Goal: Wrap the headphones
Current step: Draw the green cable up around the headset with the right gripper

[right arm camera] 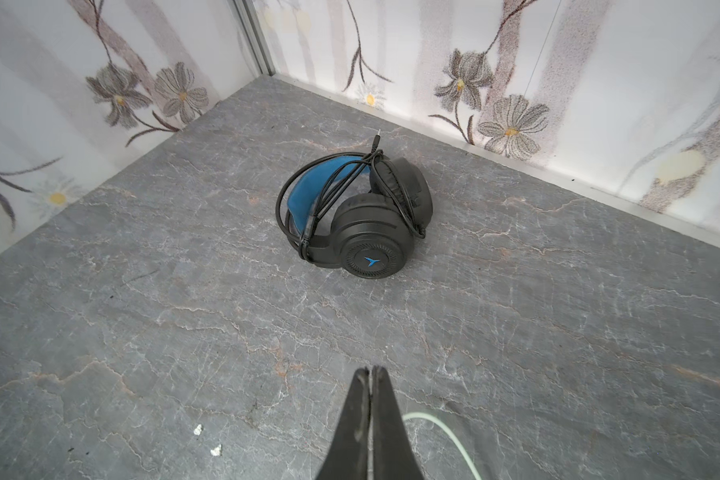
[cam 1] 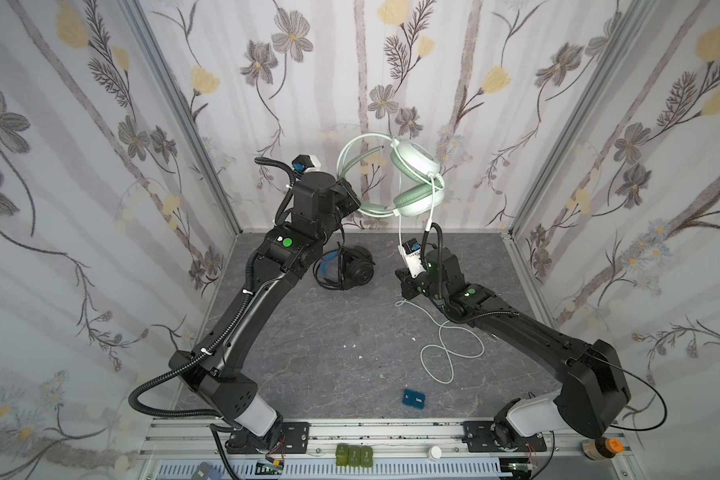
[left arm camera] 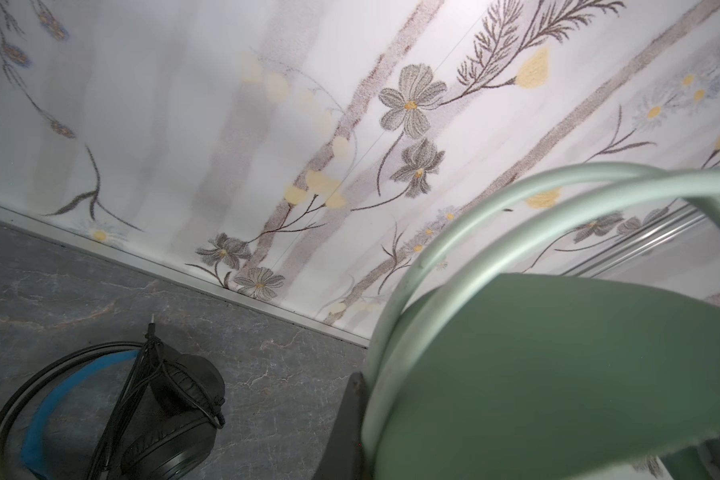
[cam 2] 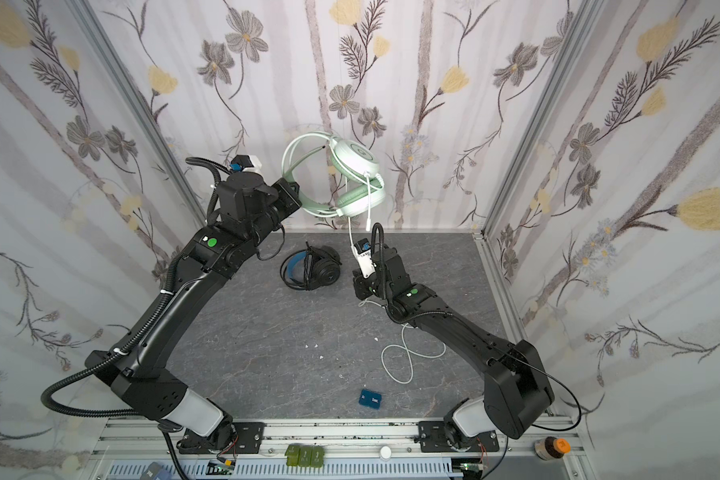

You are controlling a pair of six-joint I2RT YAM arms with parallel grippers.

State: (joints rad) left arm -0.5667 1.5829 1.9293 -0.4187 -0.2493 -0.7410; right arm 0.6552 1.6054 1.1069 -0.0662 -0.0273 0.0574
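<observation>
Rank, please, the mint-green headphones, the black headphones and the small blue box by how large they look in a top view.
1. mint-green headphones: largest, but lifted nearer the camera, so their true lead is unsure.
2. black headphones.
3. blue box: clearly smallest.

L jaws hold mint headset (cam 2: 355, 161) up; black headset (cam 2: 324, 272) on table (cam 2: 267, 357).
</observation>
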